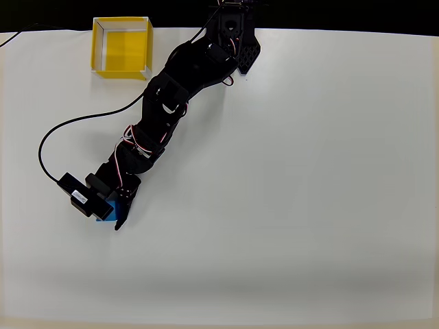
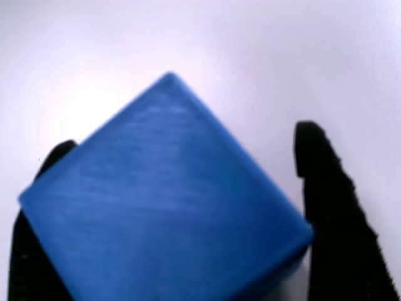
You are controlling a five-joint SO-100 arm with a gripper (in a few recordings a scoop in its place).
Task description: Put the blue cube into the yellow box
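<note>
The blue cube (image 2: 163, 207) lies turned corner-on between my two black fingers in the wrist view. Its right corner touches the right finger (image 2: 326, 194), and its left corner covers most of the left finger (image 2: 44, 166). My gripper (image 2: 182, 147) is closing around the cube at table level. From overhead, the gripper (image 1: 115, 211) is at the lower left of the white table and a sliver of the blue cube (image 1: 108, 216) shows under it. The yellow box (image 1: 122, 49) stands open-topped at the table's far left edge, well away from the gripper.
A black cable (image 1: 51, 137) loops across the table's left side between the box and the gripper. The arm's base (image 1: 236, 34) sits at the far edge, and the arm stretches diagonally toward the lower left.
</note>
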